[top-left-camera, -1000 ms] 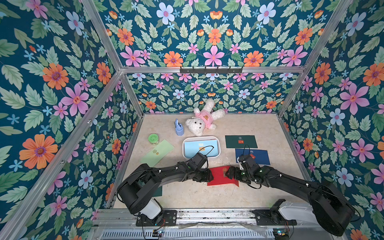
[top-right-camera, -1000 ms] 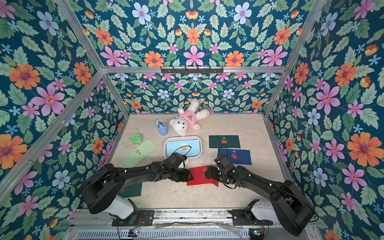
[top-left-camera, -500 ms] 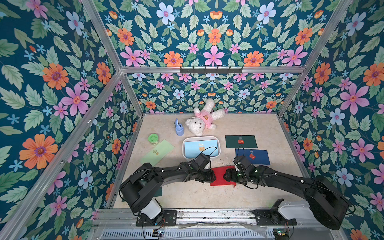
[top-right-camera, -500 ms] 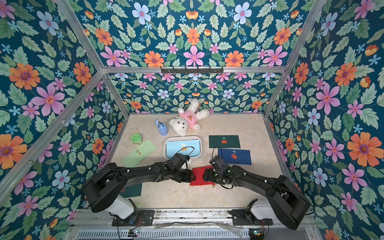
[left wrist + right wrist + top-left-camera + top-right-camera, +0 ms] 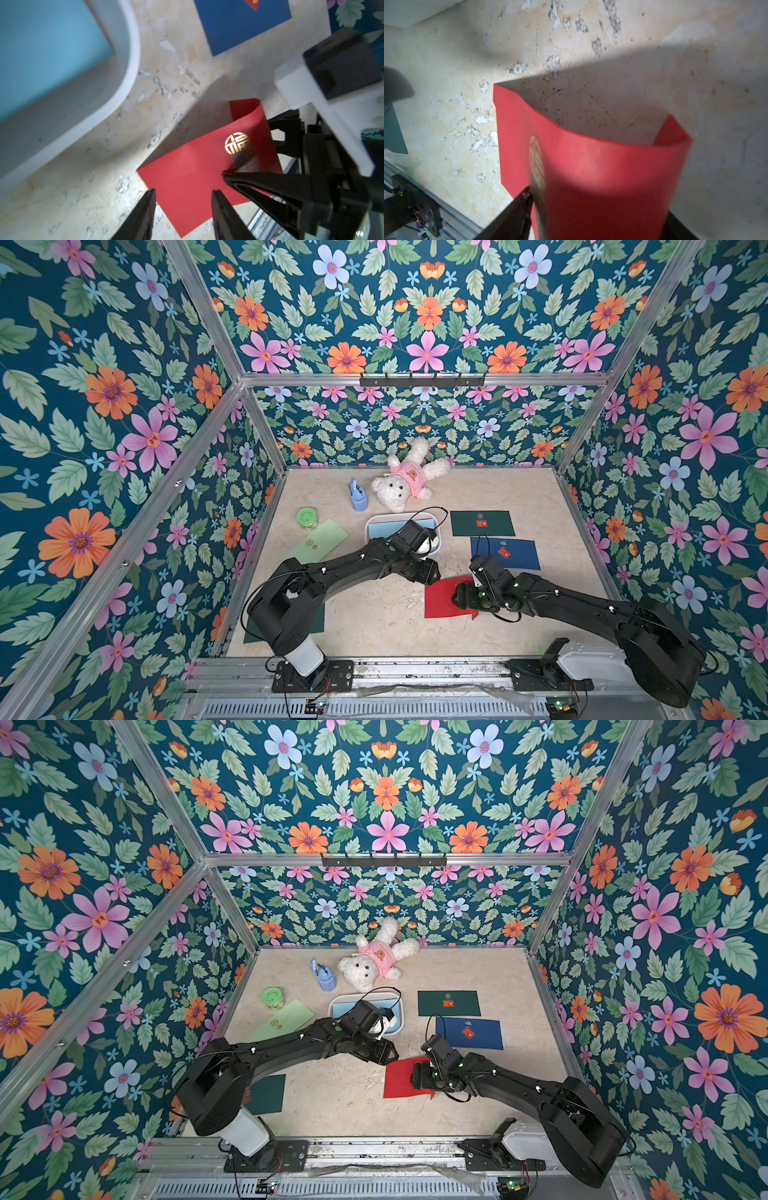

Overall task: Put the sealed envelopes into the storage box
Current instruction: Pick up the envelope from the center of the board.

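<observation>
A red envelope with a gold seal lies near the front middle of the table. My right gripper is shut on it across its width, so the paper bows upward between the fingers. My left gripper hangs open just above the envelope's far left corner, holding nothing. The white storage box stands behind the left arm, with a light blue envelope inside. Dark green, navy and light green envelopes lie flat on the table. Another dark green envelope lies partly hidden under the left arm.
A white teddy bear and a small blue toy lie at the back. A green-lidded jar stands beside the light green envelope. Flowered walls close in the table on three sides, and a metal rail runs along the front.
My right gripper has slid left over the red envelope and narrowed onto it, bowing the paper. The left gripper has shifted a little to the right, still open.
</observation>
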